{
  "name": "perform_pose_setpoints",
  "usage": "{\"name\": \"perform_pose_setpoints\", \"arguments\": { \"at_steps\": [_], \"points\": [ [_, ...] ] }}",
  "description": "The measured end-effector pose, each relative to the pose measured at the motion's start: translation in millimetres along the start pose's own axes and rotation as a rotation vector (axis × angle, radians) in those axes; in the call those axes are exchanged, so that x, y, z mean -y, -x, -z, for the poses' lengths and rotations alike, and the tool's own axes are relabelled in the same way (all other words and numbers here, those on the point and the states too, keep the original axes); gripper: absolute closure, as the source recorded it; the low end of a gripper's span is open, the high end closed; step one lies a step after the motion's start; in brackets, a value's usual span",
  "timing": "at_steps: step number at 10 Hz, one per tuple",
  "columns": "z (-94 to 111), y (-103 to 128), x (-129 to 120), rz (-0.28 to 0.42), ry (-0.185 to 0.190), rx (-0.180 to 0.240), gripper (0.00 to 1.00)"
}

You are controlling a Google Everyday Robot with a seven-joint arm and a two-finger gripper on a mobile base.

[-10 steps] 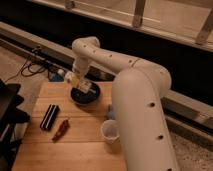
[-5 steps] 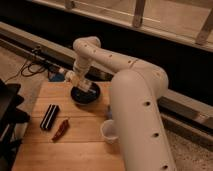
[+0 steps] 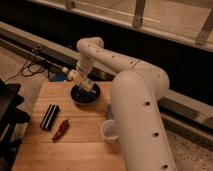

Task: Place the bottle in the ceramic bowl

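The dark glossy ceramic bowl sits near the back of the wooden table. My gripper hangs just above the bowl's left rear part, at the end of the white arm. It is slightly open, with no bottle in it. The wrist's white end sticks out up and to the left, over the bowl's left rim. The gripper is just above the bowl, holding nothing.
A black rectangular block lies on the table's left side, with a small red object beside it. A clear plastic cup stands in front of the bowl, close to the arm's base. Cables lie on the floor at the back left.
The gripper has sunk very slightly over the bowl. The other things have not moved.
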Motion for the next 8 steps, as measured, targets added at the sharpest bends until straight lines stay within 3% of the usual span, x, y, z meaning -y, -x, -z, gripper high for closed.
{"name": "perform_pose_setpoints", "arguments": {
  "at_steps": [2, 6, 8],
  "points": [
    [3.2, -1.4, -15.7, 0.003, -0.023, 0.017, 0.73],
    [-2.5, 5.0, -33.0, 0.031, -0.004, 0.025, 0.31],
    [-4.1, 5.6, -34.0, 0.019, -0.01, 0.023, 0.2]
  ]
}}
